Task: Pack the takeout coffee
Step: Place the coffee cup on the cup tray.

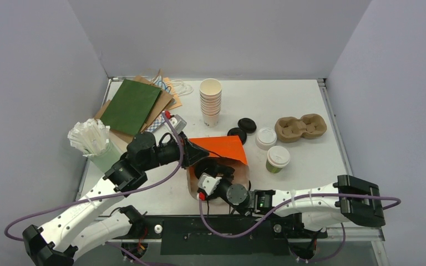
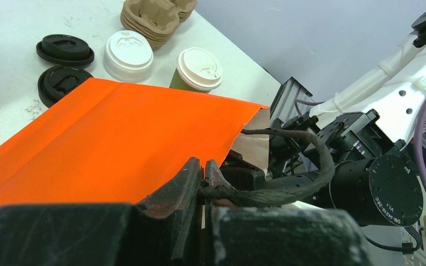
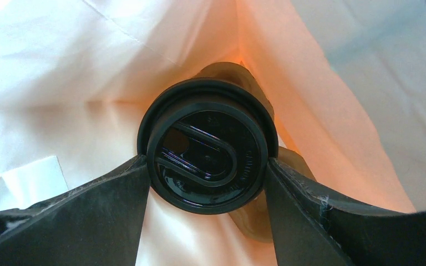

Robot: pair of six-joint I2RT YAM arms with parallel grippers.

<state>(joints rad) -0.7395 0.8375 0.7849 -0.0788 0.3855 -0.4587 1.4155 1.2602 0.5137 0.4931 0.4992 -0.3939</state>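
Observation:
An orange paper bag [image 1: 222, 147] lies on the table with its mouth toward the arms; it also shows in the left wrist view [image 2: 116, 138]. My left gripper [image 1: 196, 152] is shut on the bag's rim by its dark cord handle [image 2: 277, 185] and holds the mouth up. My right gripper [image 1: 209, 178] reaches inside the bag. Its fingers [image 3: 89, 205] press both sides of a black-lidded coffee cup [image 3: 207, 152]. A second coffee, olive-green with a white lid [image 1: 278, 159], stands on the table right of the bag and shows in the left wrist view [image 2: 198, 69].
A loose white lid [image 1: 265, 137] and two black lids [image 1: 243, 129] lie behind the bag. Stacked pulp cup carriers [image 1: 300, 127] sit at the right, lidless white cups [image 1: 210, 101] at the back. Green and brown bags [image 1: 130, 105] and a straw holder [image 1: 91, 139] are on the left.

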